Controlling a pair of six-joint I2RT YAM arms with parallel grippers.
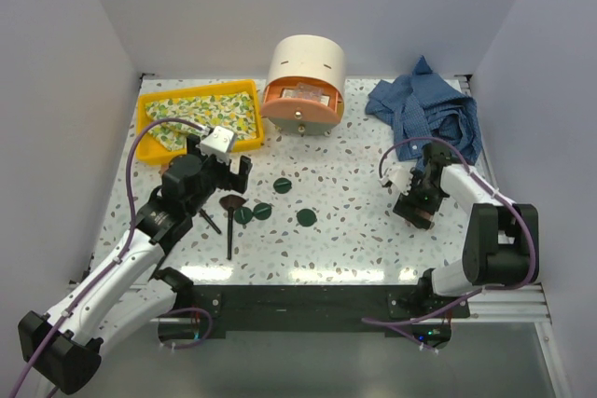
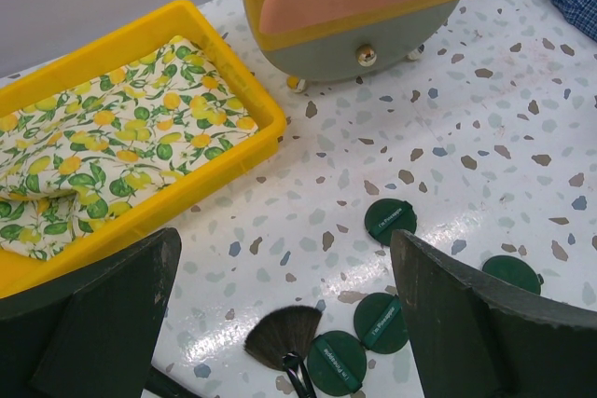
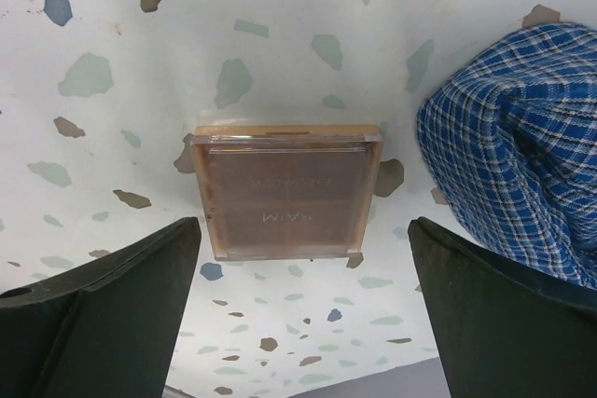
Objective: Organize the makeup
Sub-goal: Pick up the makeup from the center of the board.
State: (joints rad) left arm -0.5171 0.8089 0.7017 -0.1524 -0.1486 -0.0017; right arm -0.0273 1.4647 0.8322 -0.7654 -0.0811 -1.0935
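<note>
Speckled white tabletop (image 1: 354, 165) is seen under everything. One pink-brown palette (image 3: 284, 193) lies flat between the parted jaws of the right gripper (image 3: 303, 228), untouched. Four green discs (image 2: 380, 322) and a fan brush (image 2: 283, 335) are seen below the left gripper (image 2: 284, 241), likewise spread wide and gripping nothing.

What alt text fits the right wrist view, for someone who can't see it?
A flat pink-brown palette lies on the speckled table, centred ahead of the right gripper, whose two dark fingers stand open. A blue checked cloth sits at the right edge, apart from the palette.
</note>
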